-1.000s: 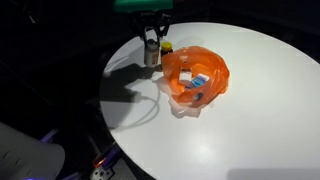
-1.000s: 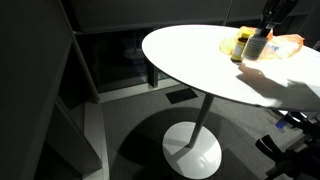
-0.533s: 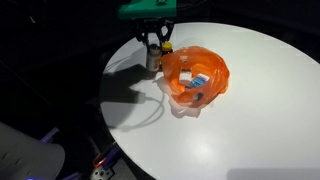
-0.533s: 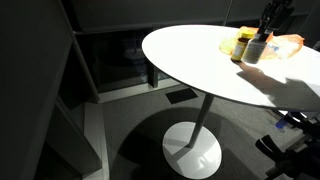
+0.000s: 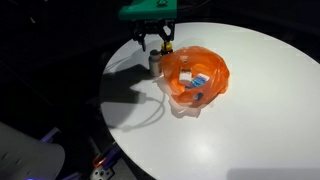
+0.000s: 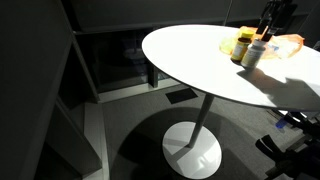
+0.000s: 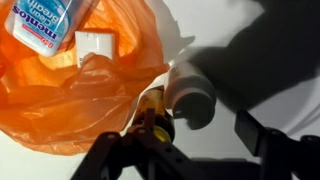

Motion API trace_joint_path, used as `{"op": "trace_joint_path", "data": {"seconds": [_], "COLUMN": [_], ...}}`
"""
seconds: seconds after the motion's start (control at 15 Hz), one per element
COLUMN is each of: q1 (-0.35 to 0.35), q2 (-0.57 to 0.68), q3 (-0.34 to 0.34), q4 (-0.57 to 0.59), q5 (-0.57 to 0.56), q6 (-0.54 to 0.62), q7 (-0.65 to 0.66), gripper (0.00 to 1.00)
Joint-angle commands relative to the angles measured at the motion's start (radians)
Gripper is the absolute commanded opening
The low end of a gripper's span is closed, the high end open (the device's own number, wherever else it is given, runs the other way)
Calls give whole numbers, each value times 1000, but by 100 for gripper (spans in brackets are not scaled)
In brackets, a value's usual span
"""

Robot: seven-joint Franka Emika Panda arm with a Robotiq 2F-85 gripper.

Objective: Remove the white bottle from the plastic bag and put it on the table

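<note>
Item: my gripper (image 5: 156, 40), jaws spread and empty, above the small white cylindrical bottle (image 5: 155, 64) standing on the round white table (image 5: 250, 120) just beneath me, beside the crumpled orange plastic bag (image 5: 196, 76); hazard: if I drift sideways, a finger clips and topples it.

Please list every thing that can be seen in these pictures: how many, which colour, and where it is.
round white table: one, white, carries everything.
crumpled orange plastic bag: one, orange, lying open on the table.
white plastic bottle: one, white, upright on the table beside the bag, outside it.
dark brown bottle with yellow cap: one, dark brown with a yellow label, on the table next to the white bottle.
blue-and-white packet: one, inside the bag.
small white box: one, white, inside the bag.
pincer: one, dark, open, above the white bottle.
</note>
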Motion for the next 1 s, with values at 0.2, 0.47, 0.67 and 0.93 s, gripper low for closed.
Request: {"op": "trace_joint_path", "data": {"seconds": [0.2, 0.47, 0.67, 0.93], "q1": [-24, -45, -56, -65], "q2": [-68, -103, -126, -148], "q3": [12, 5, -6, -15], "q4": [-5, 12, 28, 40], "q5": [-34, -68, -42, -25], "q6": [-54, -148, -247, -324], "q7": [102, 256, 328, 374], "gripper": [100, 100, 100, 100]}}
